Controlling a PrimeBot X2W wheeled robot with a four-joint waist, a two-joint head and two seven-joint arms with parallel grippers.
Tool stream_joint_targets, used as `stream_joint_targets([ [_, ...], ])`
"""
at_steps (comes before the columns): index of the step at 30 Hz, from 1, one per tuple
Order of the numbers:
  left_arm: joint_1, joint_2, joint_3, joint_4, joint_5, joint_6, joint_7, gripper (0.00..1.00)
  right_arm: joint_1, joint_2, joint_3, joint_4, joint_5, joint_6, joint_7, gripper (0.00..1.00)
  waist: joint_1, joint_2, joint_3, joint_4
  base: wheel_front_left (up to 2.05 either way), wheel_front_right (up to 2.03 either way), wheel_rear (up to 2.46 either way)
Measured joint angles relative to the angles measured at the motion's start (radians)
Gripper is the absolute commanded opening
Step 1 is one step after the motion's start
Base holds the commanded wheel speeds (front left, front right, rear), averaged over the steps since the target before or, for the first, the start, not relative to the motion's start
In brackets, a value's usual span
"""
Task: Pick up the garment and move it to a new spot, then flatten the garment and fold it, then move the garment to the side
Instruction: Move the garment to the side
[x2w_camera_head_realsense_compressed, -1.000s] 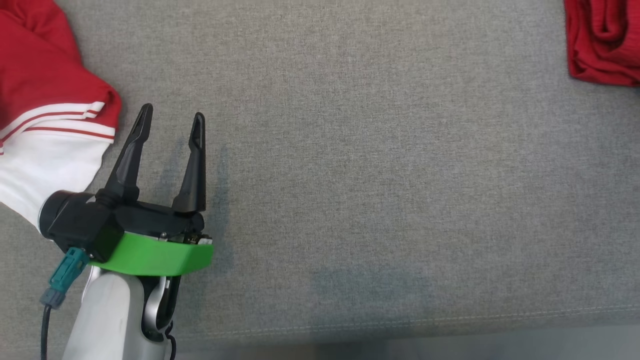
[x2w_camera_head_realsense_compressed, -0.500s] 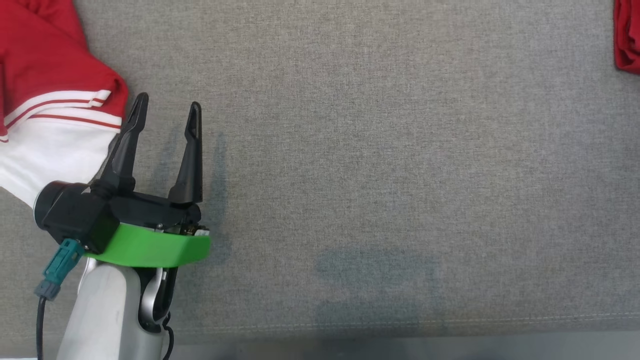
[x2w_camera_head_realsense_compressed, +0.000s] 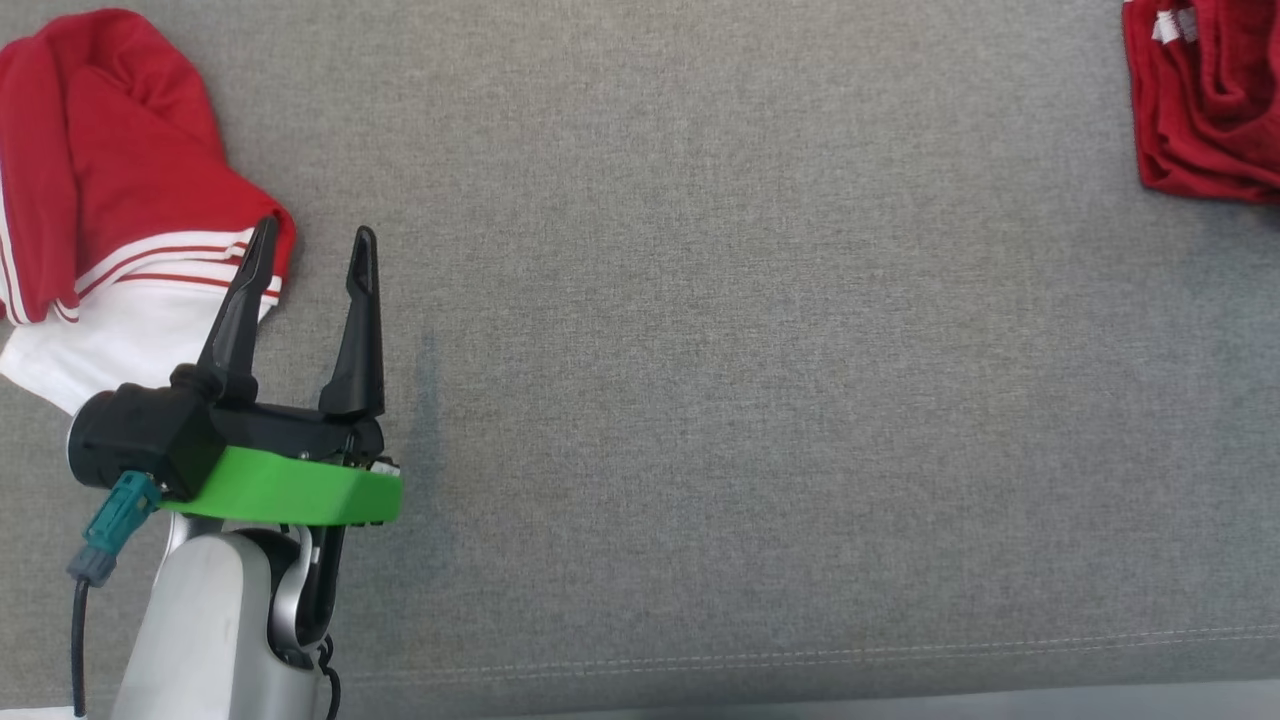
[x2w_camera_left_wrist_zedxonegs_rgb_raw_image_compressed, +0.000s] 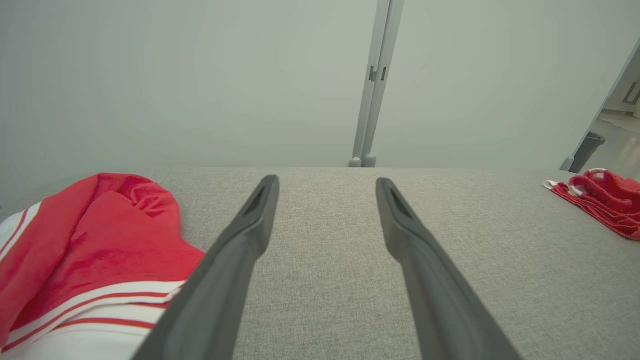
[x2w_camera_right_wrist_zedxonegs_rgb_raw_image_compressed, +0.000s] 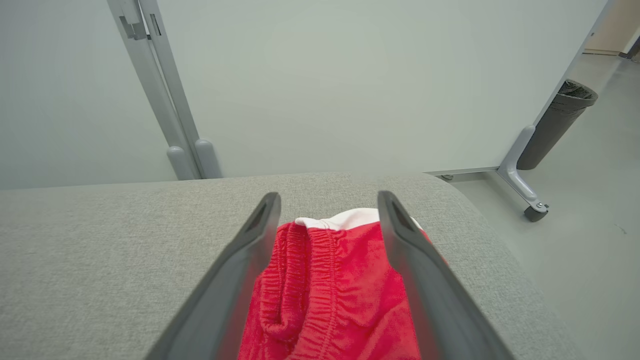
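Nearest, left gripper, fingers apart, empty, just beside crumpled red-and-white garment at left of grey cushion. Farther right, right gripper apart over bunched red pile, maybe already set aside. Pickup, flattening, folding all pending.

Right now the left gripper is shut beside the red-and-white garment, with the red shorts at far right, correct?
No: the left gripper is open, fingers apart, as the left wrist view shows. It is beside the red-and-white garment, and the red shorts are at far right.
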Motion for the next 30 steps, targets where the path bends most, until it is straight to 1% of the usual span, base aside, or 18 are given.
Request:
stream_joint_targets([
  [4, 0.017, -0.001, 0.010, 0.024, -0.006, 0.000, 0.000, 1.00, 0.021, 0.027, 0.019, -0.039, -0.014, 0.024, -0.007, 1.00, 0.0000, 0.0000, -0.051, -0.016, 0.00, 0.00, 0.00],
  [7, 0.035, -0.001, 0.023, 0.044, -0.009, 0.000, 0.000, 1.00, 0.049, 0.043, 0.025, -0.068, -0.025, 0.035, -0.007, 1.00, 0.0000, 0.0000, -0.090, -0.030, 0.00, 0.00, 0.00],
  [11, 0.063, -0.001, 0.030, 0.071, -0.012, 0.000, 0.000, 1.00, 0.090, 0.063, 0.018, -0.147, -0.045, 0.036, -0.007, 1.00, 0.0000, 0.0000, -0.144, -0.048, 0.00, 0.00, 0.00],
  [14, 0.081, -0.001, 0.034, 0.088, -0.013, 0.000, 0.000, 1.00, 0.128, 0.083, 0.010, -0.211, -0.051, 0.044, -0.007, 1.00, 0.0000, 0.0000, -0.185, -0.061, 0.00, 0.00, 0.00],
  [18, 0.118, -0.002, 0.041, 0.102, -0.021, 0.000, 0.000, 1.00, 0.217, 0.104, -0.004, -0.270, -0.056, 0.044, -0.007, 1.00, 0.0000, 0.0000, -0.239, -0.077, 0.00, 0.00, 0.00],
  [22, 0.140, -0.002, 0.049, 0.106, -0.021, 0.003, 0.000, 1.00, 0.301, 0.112, -0.029, -0.336, -0.059, 0.042, -0.007, 1.00, 0.0000, 0.0000, -0.286, -0.091, 0.00, 0.00, 0.00],
  [25, 0.154, -0.002, 0.057, 0.106, -0.021, 0.006, 0.000, 1.00, 0.363, 0.128, -0.060, -0.391, -0.059, 0.026, -0.007, 1.00, 0.0000, 0.0000, -0.314, -0.099, 0.00, 0.00, 0.00],
  [30, 0.178, -0.002, 0.071, 0.105, -0.022, 0.016, 0.000, 1.00, 0.473, 0.182, -0.101, -0.484, -0.058, 0.000, -0.007, 1.00, 0.0000, 0.0000, -0.346, -0.112, 0.00, 0.00, 0.00],
])
